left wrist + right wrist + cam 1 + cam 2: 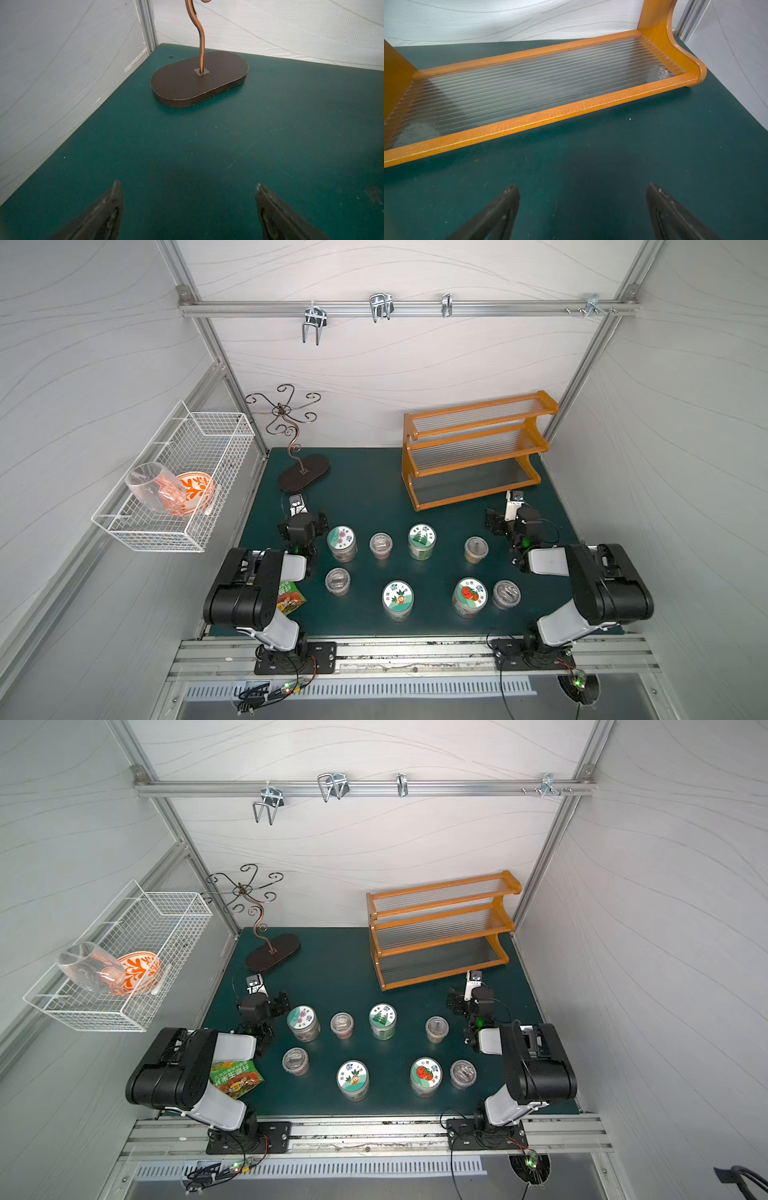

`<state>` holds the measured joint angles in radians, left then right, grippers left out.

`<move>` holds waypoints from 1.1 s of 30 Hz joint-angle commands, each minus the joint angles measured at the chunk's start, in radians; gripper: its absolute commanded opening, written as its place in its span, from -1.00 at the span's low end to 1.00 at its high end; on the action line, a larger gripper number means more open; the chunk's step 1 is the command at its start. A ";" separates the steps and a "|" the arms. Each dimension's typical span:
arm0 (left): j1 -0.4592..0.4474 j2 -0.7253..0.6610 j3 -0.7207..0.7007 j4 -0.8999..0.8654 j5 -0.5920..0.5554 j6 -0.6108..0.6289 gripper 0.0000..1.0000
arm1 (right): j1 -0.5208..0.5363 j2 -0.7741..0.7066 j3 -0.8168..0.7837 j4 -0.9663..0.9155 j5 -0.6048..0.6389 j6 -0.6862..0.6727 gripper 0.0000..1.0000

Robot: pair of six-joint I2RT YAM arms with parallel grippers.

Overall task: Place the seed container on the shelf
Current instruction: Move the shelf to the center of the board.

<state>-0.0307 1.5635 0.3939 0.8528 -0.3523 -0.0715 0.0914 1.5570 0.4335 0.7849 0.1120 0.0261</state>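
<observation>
While both grippers hang empty with jaws spread wide, bare green mat (pixel 374 489) lies ahead of each. Left gripper (pixel 188 184) faces the oval base of the scroll stand (pixel 187 87). Right gripper (pixel 583 186) faces the front rail of the shelf (pixel 542 118), near but apart. Shelf has three tiers and sits at the far right corner, its end close to the side wall.

Jars show only in the top views: eight, in two rows between the arms, well apart from the shelf.
- printed-lid jars (pixel 422 536): four
- clear-lid jars (pixel 380 542): four
- which one holds seeds: cannot tell

Snack packet (pixel 235 1077): one, partly under the left arm.
</observation>
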 commanded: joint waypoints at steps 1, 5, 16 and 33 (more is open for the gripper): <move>0.004 -0.009 0.009 0.026 -0.010 -0.002 0.99 | 0.005 0.009 0.004 0.005 0.002 -0.006 0.98; 0.004 -0.008 0.008 0.026 -0.009 -0.002 0.99 | 0.005 0.007 0.005 0.005 0.002 -0.007 0.98; 0.005 -0.012 0.001 0.036 -0.012 -0.001 0.99 | 0.004 0.006 0.004 0.007 0.000 -0.008 0.98; -0.269 -0.643 0.133 -0.490 -0.150 -0.056 0.99 | 0.044 -0.473 0.281 -0.850 -0.016 0.254 0.98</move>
<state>-0.2451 0.9936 0.4149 0.5465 -0.4709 -0.0647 0.1242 1.1496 0.6674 0.1913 0.1486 0.1684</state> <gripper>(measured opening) 0.996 0.989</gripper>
